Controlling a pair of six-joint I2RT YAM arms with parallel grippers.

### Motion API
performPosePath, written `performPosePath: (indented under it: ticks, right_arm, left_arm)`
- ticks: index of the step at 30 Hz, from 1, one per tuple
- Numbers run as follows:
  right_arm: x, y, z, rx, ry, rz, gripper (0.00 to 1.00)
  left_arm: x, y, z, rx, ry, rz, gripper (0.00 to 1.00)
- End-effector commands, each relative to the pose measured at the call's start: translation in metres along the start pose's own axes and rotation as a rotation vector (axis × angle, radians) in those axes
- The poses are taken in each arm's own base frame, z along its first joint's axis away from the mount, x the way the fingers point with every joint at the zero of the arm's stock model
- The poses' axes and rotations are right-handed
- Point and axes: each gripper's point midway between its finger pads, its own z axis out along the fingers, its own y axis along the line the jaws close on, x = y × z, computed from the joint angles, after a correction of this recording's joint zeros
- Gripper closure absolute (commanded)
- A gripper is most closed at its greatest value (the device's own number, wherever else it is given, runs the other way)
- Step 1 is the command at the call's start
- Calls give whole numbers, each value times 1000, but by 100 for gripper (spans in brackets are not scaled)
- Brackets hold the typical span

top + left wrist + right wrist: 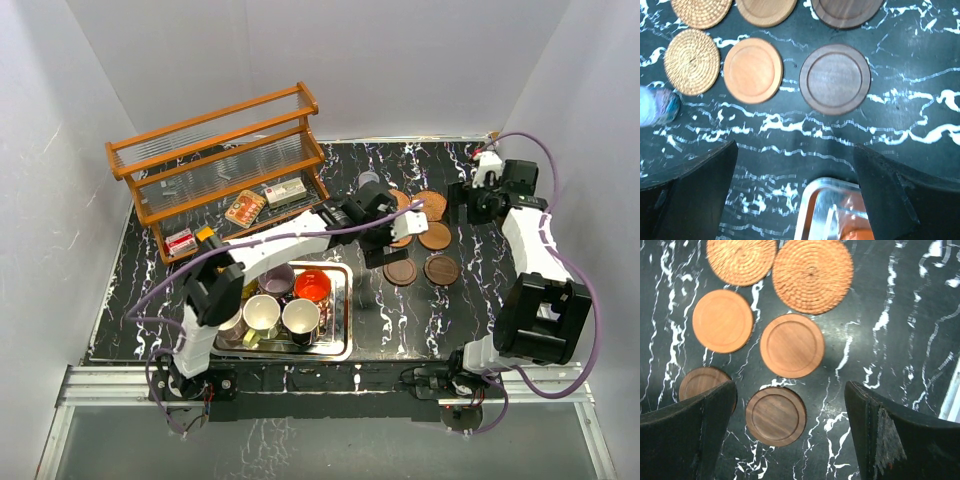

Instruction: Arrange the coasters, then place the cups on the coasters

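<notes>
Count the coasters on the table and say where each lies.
6, paired in the right wrist view: two woven coasters at top, two orange wooden coasters mid-frame, two dark brown coasters at bottom. None seems hidden.

woven coasters (812,275), smooth wooden coasters (791,345), shiny metal tray (347,320)

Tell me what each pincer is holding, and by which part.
Nothing is held. The left pincer and the right pincer are both open and empty, near the coasters.
</notes>
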Motion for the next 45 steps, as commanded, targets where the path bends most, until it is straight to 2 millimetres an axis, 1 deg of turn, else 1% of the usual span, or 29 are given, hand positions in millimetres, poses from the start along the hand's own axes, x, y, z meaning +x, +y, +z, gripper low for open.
performPosePath:
  ticks: [1,4,7,10,13,16,23,26,28,34,37,40,45]
  right_arm:
    - [5,35,-2,-88,23,-188,10]
    - [25,56,4,-89,81,-284,9]
    - [34,74,6,-114,91,-326,8]
    - [30,89,5,-168,54,-345,6]
    - [19,100,4,-211,9,-367,4]
    - [4,105,3,-235,-36,-391,2]
    - [-16,114,9,-287,-106,-393,2]
    - [-22,119,10,-305,-133,-355,2]
    - [-21,123,9,-319,-145,-341,2]
    - [-12,120,9,-292,-147,-323,2]
    - [-15,121,6,-292,-155,-320,2]
    - [-15,119,6,-285,-154,-319,2]
    - [-13,118,8,-278,-147,-320,2]
  left_arm:
    - [15,13,-56,-53,44,-2,1]
    - [30,17,-85,-75,75,-19,1]
    - [46,25,-109,-103,88,-70,1]
    - [65,39,-132,-145,88,-148,1]
    - [82,47,-155,-174,80,-215,1]
    - [95,48,-172,-169,70,-273,1]
    - [127,36,-196,-98,74,-427,1]
    - [144,41,-210,-111,61,-513,1]
    - [157,43,-220,-128,67,-558,1]
    - [194,40,-243,-154,86,-637,2]
    - [214,39,-254,-156,118,-684,5]
    - [235,34,-258,-154,181,-706,8]
    - [251,26,-252,-104,255,-686,14]
